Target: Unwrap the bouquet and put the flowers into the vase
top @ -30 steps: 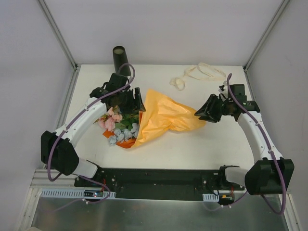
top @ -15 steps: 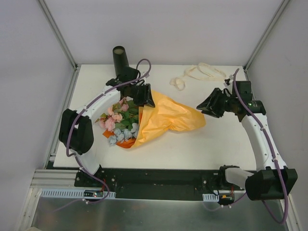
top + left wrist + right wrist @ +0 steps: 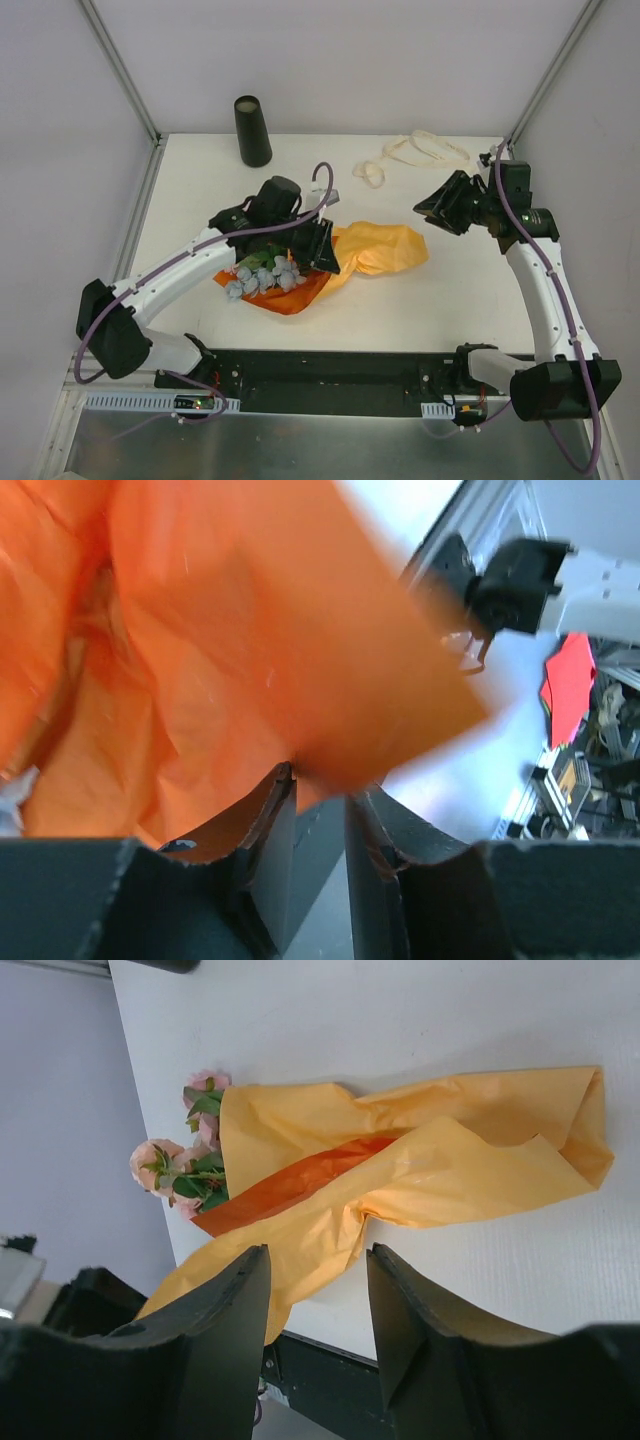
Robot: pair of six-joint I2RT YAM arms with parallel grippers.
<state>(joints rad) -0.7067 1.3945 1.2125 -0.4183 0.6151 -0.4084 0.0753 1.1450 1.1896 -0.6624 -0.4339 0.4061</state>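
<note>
The bouquet lies mid-table, its ribbon off. Its orange paper [image 3: 385,248] is partly opened, showing the darker inner side [image 3: 292,296]. The flowers [image 3: 262,278], pale blue and cream with green leaves, stick out at the left end; pink ones [image 3: 190,1175] show in the right wrist view. My left gripper [image 3: 325,248] sits over the middle of the wrap, its jaws [image 3: 320,780] nearly closed on an edge of the paper [image 3: 250,630], which is lifted in front of the camera. My right gripper [image 3: 425,208] hangs open and empty [image 3: 318,1250], apart from the wrap's narrow end [image 3: 450,1160]. The black vase [image 3: 252,130] stands upright at the back left.
The cream ribbon [image 3: 410,152] lies loose at the back right of the table. Metal frame posts [image 3: 125,75] rise at both back corners. The black rail [image 3: 330,375] with the arm bases runs along the near edge.
My left gripper swung from the back of the wrap to the right and toward the near edge, closed on the paper and folded a flap toward the near edge. My right gripper drew up and back from the narrow end.
</note>
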